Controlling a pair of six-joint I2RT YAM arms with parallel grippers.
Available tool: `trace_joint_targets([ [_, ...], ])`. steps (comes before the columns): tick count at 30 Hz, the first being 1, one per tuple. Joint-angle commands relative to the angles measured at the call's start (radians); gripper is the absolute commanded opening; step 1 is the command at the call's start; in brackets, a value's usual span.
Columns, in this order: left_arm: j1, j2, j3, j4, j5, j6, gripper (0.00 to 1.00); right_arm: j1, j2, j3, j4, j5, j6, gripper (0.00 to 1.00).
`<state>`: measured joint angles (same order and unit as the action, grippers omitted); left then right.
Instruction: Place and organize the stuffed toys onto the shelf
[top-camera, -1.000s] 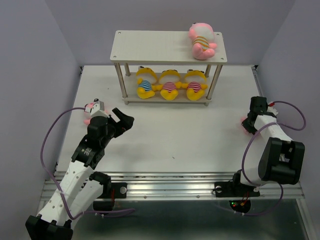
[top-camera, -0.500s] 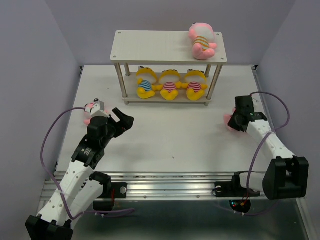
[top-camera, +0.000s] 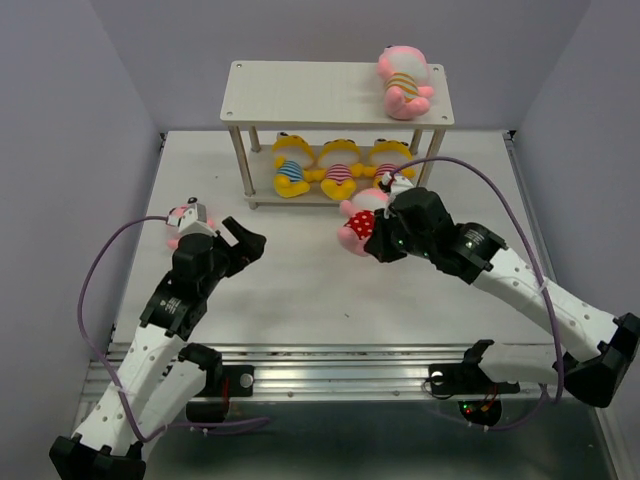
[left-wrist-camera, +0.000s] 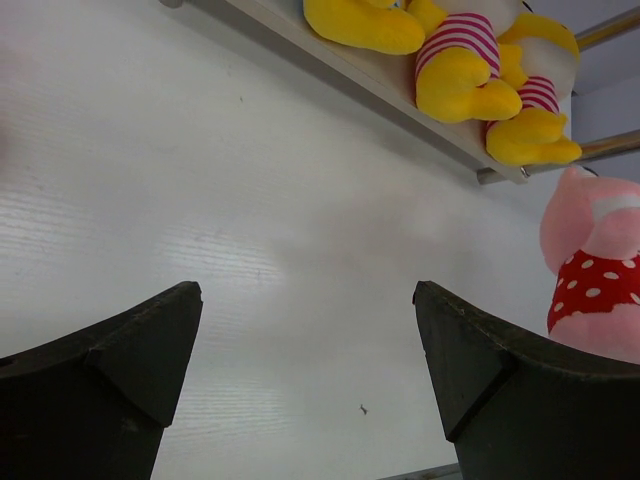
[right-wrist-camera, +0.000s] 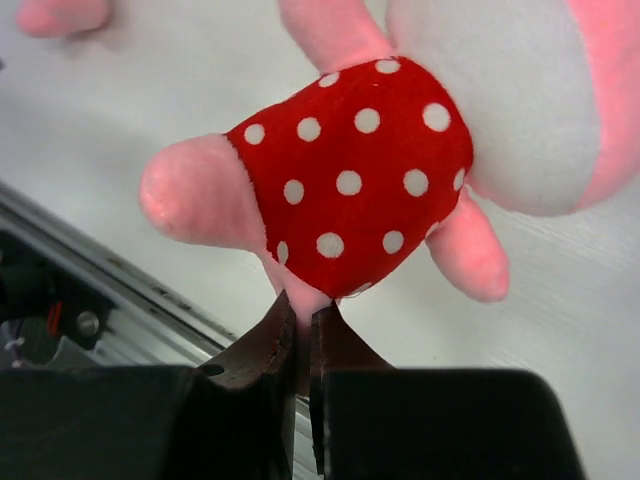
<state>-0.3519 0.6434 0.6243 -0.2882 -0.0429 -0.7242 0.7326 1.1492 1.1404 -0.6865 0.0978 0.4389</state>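
Left arm (top-camera: 165, 305) bent, left fingers (left-wrist-camera: 110, 365) spread wide, right arm (top-camera: 520, 285) extended, right fingers (right-wrist-camera: 262, 350) pinched shut

Pale lilac walls (top-camera: 60, 100), white table (top-camera: 300, 290), metal rail (top-camera: 340, 357) at near edge

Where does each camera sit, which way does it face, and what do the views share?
Top external: above and behind, looking down at table and shelf; left arm and right arm show.
Left wrist: low over the table, facing the shelf's lower board; open left gripper at bottom.
Right wrist: facing the polka-dot toy close up; shut right gripper pinches it.
Shared: all three show that toy.
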Motion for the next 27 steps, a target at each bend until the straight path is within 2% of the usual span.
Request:
trace_joint_targets([
  [1, -0.001, -0.036, 0.055, -0.017, -0.031, 0.020, 0.99, 0.105, 0.073, 0.201, 0.085, -0.015, -0.126, 0.01],
  [13, -0.002, -0.027, 0.061, -0.020, -0.034, 0.023, 0.99, 0.133, 0.227, 0.631, 0.094, -0.070, -0.391, 0.01],
  [16, -0.002, -0.019, 0.061, -0.017, -0.031, 0.025, 0.99, 0.133, 0.299, 0.766, 0.053, -0.021, -0.408, 0.01],
  [20, -0.002, -0.017, 0.058, -0.016, -0.034, 0.023, 0.99, 0.133, 0.389, 0.906, 0.024, 0.130, -0.420, 0.01],
  [23, -0.002, -0.017, 0.060, -0.019, -0.031, 0.025, 0.99, 0.133, 0.451, 0.975, 0.015, 0.140, -0.427, 0.01],
  [27, -0.001, -0.021, 0.058, -0.019, -0.029, 0.025, 0.99, 0.062, 0.507, 1.044, 0.001, 0.097, -0.422, 0.01],
])
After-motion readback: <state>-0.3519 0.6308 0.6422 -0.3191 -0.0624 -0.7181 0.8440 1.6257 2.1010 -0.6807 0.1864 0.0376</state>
